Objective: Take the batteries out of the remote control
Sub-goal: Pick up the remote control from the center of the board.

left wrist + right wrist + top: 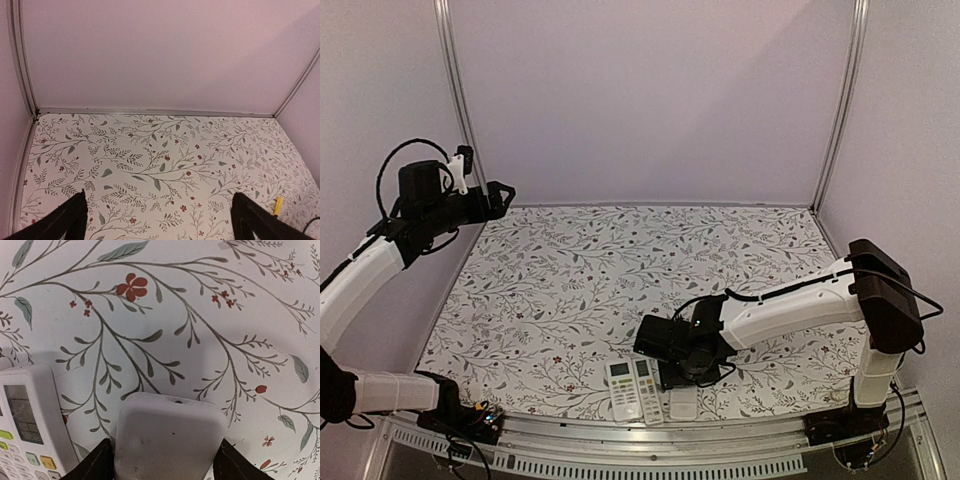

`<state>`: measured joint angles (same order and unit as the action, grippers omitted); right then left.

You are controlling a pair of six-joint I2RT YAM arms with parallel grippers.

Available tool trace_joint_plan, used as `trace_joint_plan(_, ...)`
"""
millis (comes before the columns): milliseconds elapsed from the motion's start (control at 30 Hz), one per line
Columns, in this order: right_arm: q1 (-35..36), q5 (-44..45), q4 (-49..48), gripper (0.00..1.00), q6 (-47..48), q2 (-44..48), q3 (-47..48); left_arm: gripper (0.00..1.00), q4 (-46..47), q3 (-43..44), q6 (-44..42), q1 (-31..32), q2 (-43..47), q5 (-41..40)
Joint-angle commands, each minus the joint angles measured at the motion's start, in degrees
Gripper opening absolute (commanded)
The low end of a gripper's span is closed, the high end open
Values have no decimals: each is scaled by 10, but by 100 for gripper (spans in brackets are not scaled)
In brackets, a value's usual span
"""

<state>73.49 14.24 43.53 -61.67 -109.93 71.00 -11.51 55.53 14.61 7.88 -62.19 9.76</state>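
Observation:
A white remote control [167,430] lies face down on the flowered cloth, its plain back up; in the top view this remote control [683,404] sits at the near edge. My right gripper [164,452] straddles it, one dark finger against each long side, and the remote rests on the cloth. The batteries are hidden. My left gripper [503,196] hangs high at the far left, open; in its own view the left gripper [158,196] holds nothing between its fingers.
Two more white remotes lie face up just left of the gripped one, the first remote [623,390] beside the second remote [646,388]; the nearer one [25,430] shows its screen and buttons. A yellow-handled screwdriver [277,205] lies to the right. Walls enclose three sides.

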Motion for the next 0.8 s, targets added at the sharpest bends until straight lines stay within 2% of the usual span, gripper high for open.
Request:
trace_joint_plan(0, 4, 3, 9, 64, -3, 5, 3, 100, 3, -8, 2, 2, 6, 5)
trace_joint_plan(333, -5, 20, -20, 59, 20, 10, 8, 100, 5, -10, 10, 2, 1, 18)
trace_joint_plan(500, -31, 28, -73, 57, 59, 35, -16, 100, 21, -18, 29, 8, -11, 63)
trace_joint_plan(633, -50, 42, -113, 56, 108, 57, -32, 100, 29, -24, 42, 37, -31, 94)
trace_joint_plan(767, -64, 56, -181, 56, 160, 61, -43, 100, 22, -23, 23, 84, -48, 81)
